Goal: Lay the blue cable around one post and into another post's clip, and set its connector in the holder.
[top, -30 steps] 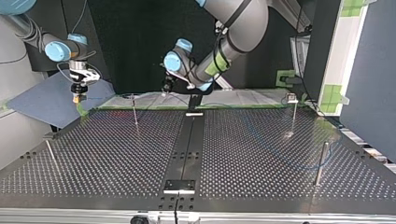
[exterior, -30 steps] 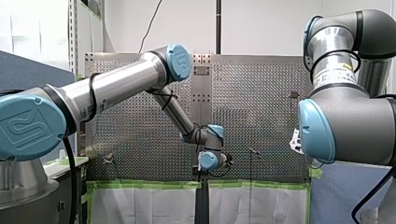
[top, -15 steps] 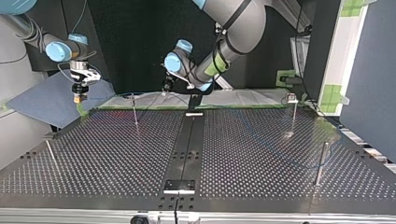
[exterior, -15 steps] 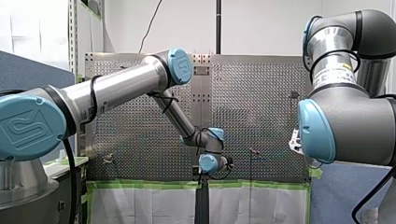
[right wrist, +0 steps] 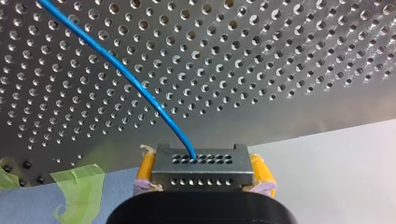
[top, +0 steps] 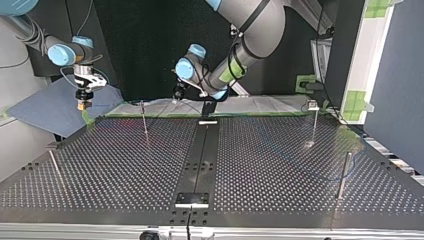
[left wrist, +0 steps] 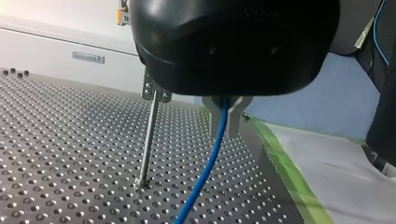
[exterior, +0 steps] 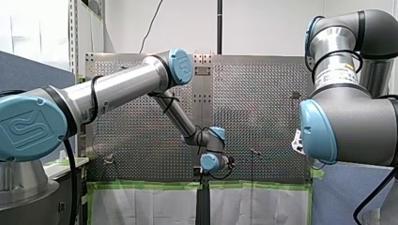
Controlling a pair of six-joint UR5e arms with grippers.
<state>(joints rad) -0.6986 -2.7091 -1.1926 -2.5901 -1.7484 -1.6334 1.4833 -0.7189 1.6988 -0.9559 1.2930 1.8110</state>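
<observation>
Since one second ago our left arm has sunk a little in the front view, and our right gripper [right wrist: 201,171] has stayed still. The left gripper [left wrist: 226,126] is clamped on the blue cable [left wrist: 205,172], which hangs from its metal fingers [left wrist: 213,115] down to the tabletop [left wrist: 70,154], just beside a thin post [left wrist: 148,135] with a clip on top. The right gripper's yellow pads [right wrist: 146,169] are closed on the grey connector [right wrist: 198,163]. It is held over the tabletop's edge, with the cable running out of it.
</observation>
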